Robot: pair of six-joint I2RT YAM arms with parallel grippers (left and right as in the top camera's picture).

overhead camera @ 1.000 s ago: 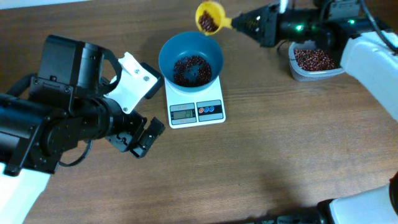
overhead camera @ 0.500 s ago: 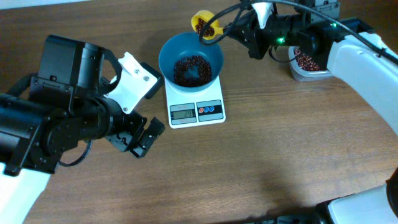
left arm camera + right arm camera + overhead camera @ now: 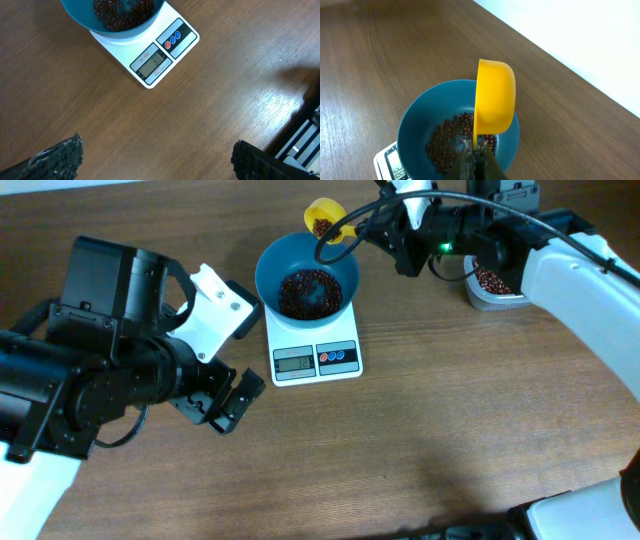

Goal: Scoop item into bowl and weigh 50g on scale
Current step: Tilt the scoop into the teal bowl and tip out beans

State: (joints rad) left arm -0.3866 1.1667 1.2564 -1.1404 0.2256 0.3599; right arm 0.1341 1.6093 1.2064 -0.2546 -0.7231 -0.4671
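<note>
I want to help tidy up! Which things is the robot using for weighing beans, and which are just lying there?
In use: beans, teal bowl, scale, yellow scoop in the right hand, clear tub of more beans.
Just waiting: left hand, open and empty.

Robotics lab bench: wood-grain table (image 3: 450, 430), black left arm (image 3: 90, 380), white right arm (image 3: 590, 280).

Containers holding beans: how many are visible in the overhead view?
3: the blue bowl on the scale, the yellow scoop tilted over the bowl's far rim, and the clear tub, partly hidden behind the right arm.
</note>
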